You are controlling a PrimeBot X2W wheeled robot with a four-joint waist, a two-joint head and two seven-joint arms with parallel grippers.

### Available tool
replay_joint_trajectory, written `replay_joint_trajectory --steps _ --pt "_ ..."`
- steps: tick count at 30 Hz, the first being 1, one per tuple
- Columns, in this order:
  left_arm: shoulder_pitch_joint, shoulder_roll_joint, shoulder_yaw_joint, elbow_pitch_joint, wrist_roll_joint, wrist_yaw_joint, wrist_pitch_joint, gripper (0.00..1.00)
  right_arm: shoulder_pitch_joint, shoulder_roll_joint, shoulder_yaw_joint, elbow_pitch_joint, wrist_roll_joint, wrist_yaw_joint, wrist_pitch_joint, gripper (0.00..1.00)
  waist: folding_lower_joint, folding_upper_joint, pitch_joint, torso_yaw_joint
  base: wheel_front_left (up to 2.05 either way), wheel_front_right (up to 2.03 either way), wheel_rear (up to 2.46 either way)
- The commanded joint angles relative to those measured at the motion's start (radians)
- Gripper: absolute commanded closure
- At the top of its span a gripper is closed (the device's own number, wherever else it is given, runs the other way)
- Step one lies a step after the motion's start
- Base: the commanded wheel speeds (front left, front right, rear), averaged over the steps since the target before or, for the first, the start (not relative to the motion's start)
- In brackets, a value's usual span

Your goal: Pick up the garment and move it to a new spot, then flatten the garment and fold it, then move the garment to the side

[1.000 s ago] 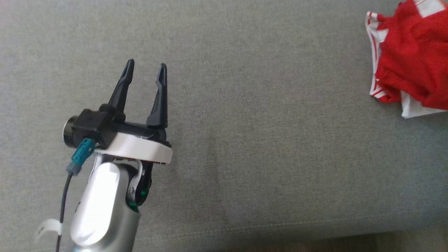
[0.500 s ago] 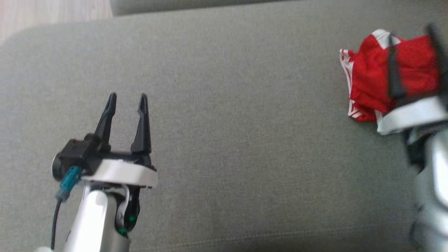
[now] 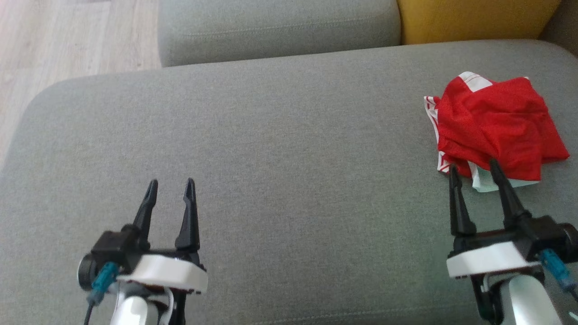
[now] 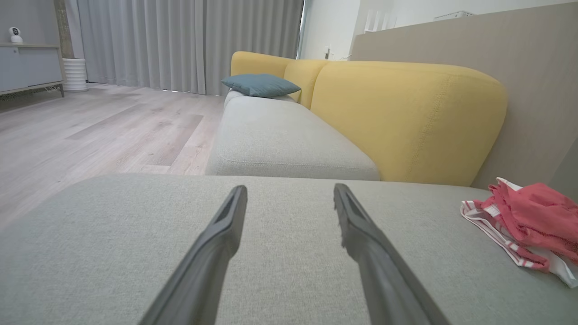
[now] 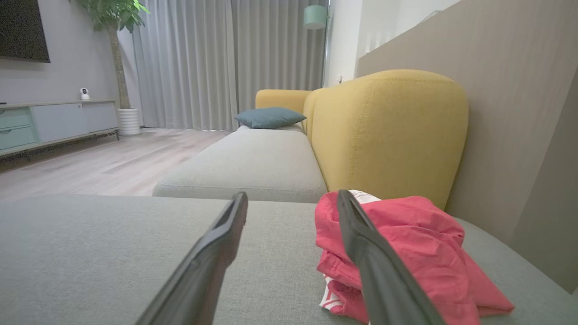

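The garment [image 3: 494, 126], red with white striped trim, lay roughly folded in a compact stack at the right end of the grey seat cushion [image 3: 289, 135], close to the yellow backrest [image 3: 474, 18]. Over the last second the whole head view had swung, so the garment's slide from the top right corner toward mid-right was the camera's doing, and nothing showed that the cloth itself had shifted. What had truly changed was that the right gripper [image 3: 473, 166] had come into the picture. Half a second earlier it was a blur across the stack, and now it was steady with its fingertips at the stack's near edge, jaws spread wide and holding nothing; whether a tip touched the cloth could not be told. That read as the robot drawing back from the garment with its nearer arm. The stack was somewhat rumpled, with layers piled over each other and a white hem and striped edge poking out below and at the left. There was a fairly flat red panel on top, and the folded edges were straight. Such a stack would suit cloth already folded more than cloth just dropped at a new spot. In the right wrist view the garment [image 5: 406, 243] sat just beyond the fingers. The left gripper [image 3: 171, 183] hung well apart over bare cushion, equally wide and empty, with the wooden floor [image 3: 67, 40] beyond.
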Motion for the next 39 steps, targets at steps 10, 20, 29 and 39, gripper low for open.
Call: replay_joint_trajectory --steps 10,20,29,39 --pt "0.0 0.007 0.022 -0.065 0.005 0.019 -0.012 0.0 0.029 -0.003 0.042 -0.094 0.036 0.007 -0.011 0.0 0.0001 -0.0001 -0.011 0.006 0.0 0.0 0.0" --pt "0.005 0.007 0.022 -0.089 0.024 0.019 -0.012 0.0 0.03 -0.002 0.046 -0.096 0.053 0.007 -0.011 0.0 0.0001 -0.0001 -0.011 0.01 0.0 0.0 0.0" --pt "0.019 0.007 0.036 -0.1 0.019 0.015 -0.012 0.0 0.031 -0.002 0.059 -0.091 0.048 0.007 -0.011 0.0 0.0001 -0.0001 -0.014 0.003 0.0 0.0 0.0" --pt "0.024 0.007 0.05 -0.113 0.009 0.01 -0.012 0.0 0.029 -0.002 0.069 -0.084 0.056 0.007 -0.011 0.0 0.0001 -0.0001 -0.014 0.0 0.0 0.0 0.0"
